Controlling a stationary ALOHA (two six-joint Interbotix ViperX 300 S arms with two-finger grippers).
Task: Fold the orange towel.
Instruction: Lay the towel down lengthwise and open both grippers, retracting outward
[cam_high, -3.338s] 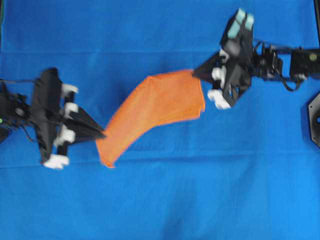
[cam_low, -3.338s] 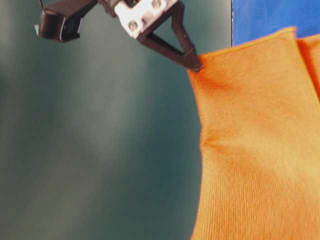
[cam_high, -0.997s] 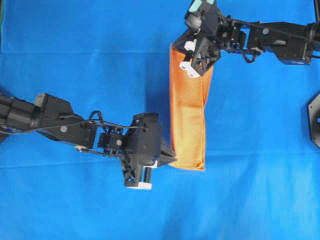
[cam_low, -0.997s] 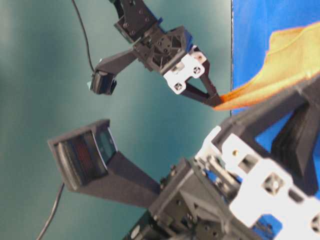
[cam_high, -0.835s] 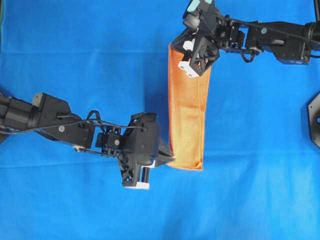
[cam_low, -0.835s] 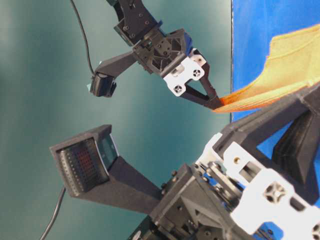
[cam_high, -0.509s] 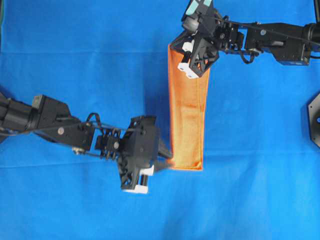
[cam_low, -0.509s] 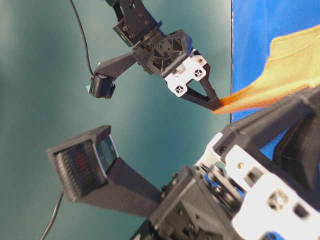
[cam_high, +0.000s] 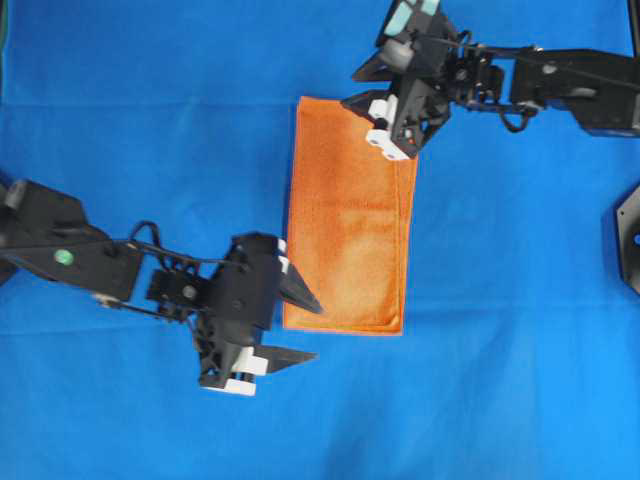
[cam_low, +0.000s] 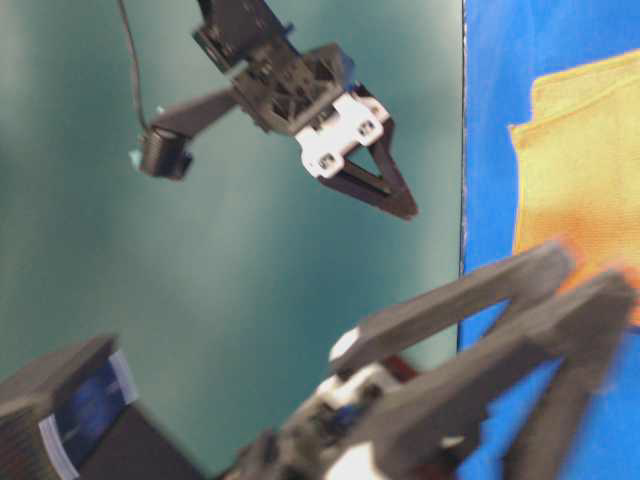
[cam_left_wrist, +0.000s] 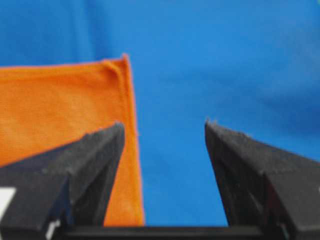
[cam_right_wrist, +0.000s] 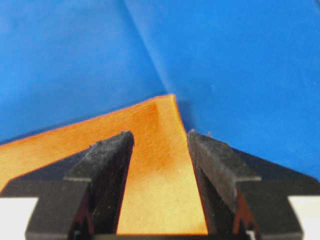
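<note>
Two black hands flank the orange towel (cam_high: 348, 215) in the overhead view, where it lies flat as a tall folded rectangle on the blue cloth (cam_high: 150, 120) covering the worktop. The left hand (cam_high: 298, 328) sits at the towel's near left corner, fingers spread with nothing between them. The right hand (cam_high: 372, 108) is over the far right corner, also parted.

From table level, the right hand (cam_low: 400, 200) hangs above the worktop, holding nothing, while the left hand (cam_low: 575, 275) is a blurred dark shape up close; the towel (cam_low: 580, 170) shows on the right.

Seen from the left wrist, open fingers (cam_left_wrist: 95, 160) frame blue cloth, the towel's (cam_left_wrist: 55, 100) corner to their left.

Seen from the right wrist, parted fingers (cam_right_wrist: 107, 160) straddle the towel's (cam_right_wrist: 155, 150) corner without pinching it.
</note>
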